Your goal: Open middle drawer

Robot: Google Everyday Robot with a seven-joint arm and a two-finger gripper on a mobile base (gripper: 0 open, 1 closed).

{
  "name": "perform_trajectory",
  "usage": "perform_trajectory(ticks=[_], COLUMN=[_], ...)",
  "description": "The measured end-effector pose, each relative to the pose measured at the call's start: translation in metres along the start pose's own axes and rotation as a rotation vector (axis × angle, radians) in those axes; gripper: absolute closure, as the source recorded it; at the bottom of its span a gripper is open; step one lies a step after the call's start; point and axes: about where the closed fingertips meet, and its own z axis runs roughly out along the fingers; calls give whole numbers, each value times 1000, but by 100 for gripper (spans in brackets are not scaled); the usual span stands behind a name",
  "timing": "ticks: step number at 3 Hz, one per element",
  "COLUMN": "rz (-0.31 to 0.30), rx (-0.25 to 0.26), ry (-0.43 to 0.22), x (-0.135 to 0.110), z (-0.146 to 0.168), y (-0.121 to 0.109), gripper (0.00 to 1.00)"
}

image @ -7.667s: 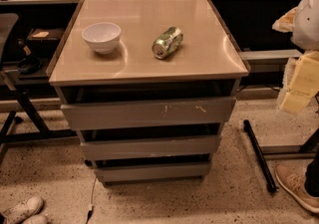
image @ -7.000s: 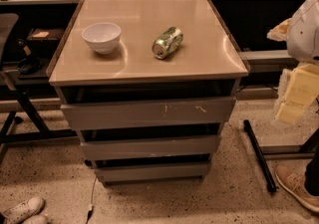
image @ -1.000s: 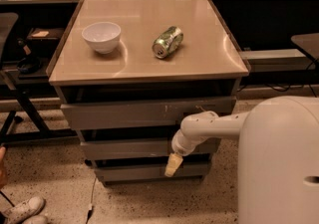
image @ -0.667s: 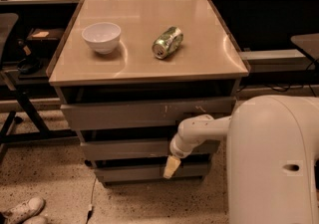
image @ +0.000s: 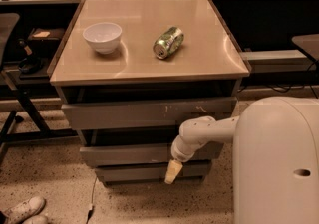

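The middle drawer [image: 124,155] is the plain grey front between the taller scratched top front [image: 149,113] and the narrow bottom front [image: 134,172] of the cabinet. A dark strip of its interior shows. My gripper [image: 173,171] hangs tip-down on the white arm [image: 204,131], which reaches in from the right. The gripper sits in front of the right part of the middle drawer's lower edge and overlaps the bottom front. I cannot tell whether it touches the drawer.
A white bowl [image: 102,37] and a green can [image: 168,43] lying on its side sit on the cabinet's tan top [image: 209,58]. My white body [image: 276,163] fills the lower right. A shoe [image: 22,209] lies at the lower left, and a dark stand [image: 20,103] is on the left.
The arm, held off at the right edge seven seconds ago, now reaches across the drawer fronts. Over the last second the gripper has shifted slightly right. The middle drawer has slid out a little.
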Motion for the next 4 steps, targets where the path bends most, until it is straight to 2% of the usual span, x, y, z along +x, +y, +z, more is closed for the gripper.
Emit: perform_trajectory(ticks=[1, 2, 4], rz=[0, -1, -3], rx=[0, -58, -199], ry=[0, 4, 12], x=[0, 6, 28], z=[-1, -13, -44], y=[0, 33, 116], gripper=[0, 0, 0])
